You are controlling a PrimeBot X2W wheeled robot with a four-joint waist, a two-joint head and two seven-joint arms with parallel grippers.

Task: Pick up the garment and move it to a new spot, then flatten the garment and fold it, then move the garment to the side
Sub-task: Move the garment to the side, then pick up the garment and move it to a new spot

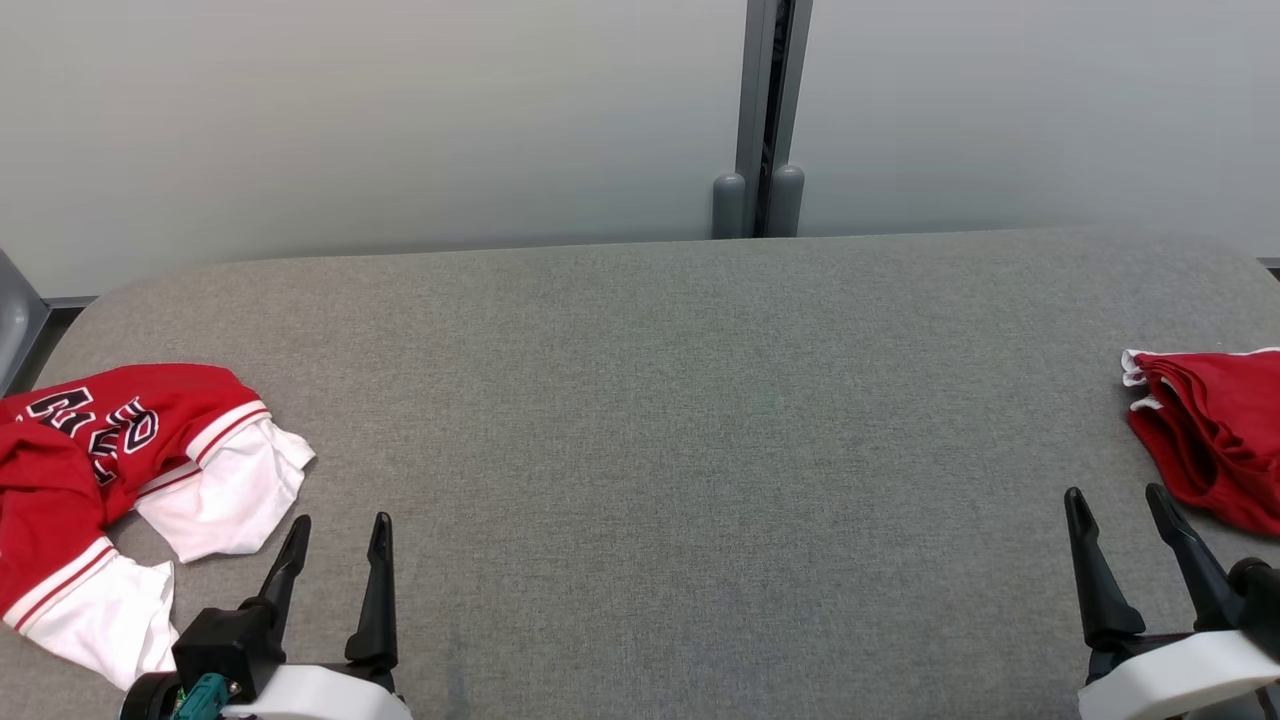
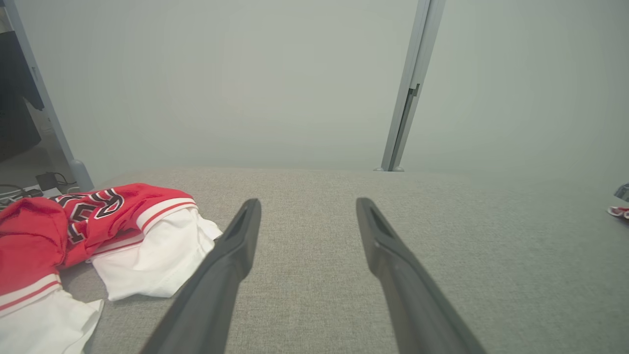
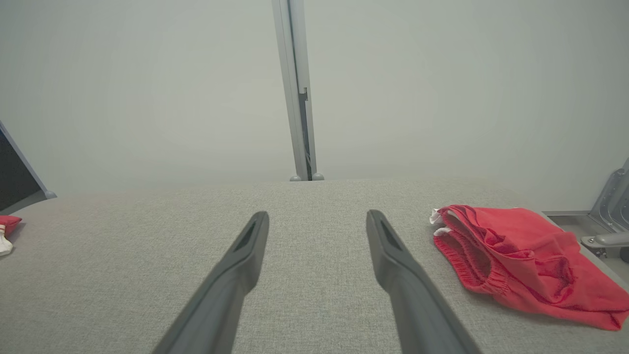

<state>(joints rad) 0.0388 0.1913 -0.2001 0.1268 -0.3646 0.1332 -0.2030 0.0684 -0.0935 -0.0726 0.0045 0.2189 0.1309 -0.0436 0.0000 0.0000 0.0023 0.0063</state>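
Crumpled jersey (image 1: 120, 450) on table (image 1: 650, 400), near left tool (image 1: 342, 520)

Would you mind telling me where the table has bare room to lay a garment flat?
The wide middle of the table is bare, between the jersey at the left and the red shorts at the right, beyond the left gripper and right gripper. Only those ends are crowded.

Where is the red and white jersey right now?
The jersey lies crumpled at the left end of the grey table in the head view, just left of the left jaws, far from the plain red garment at the right end.
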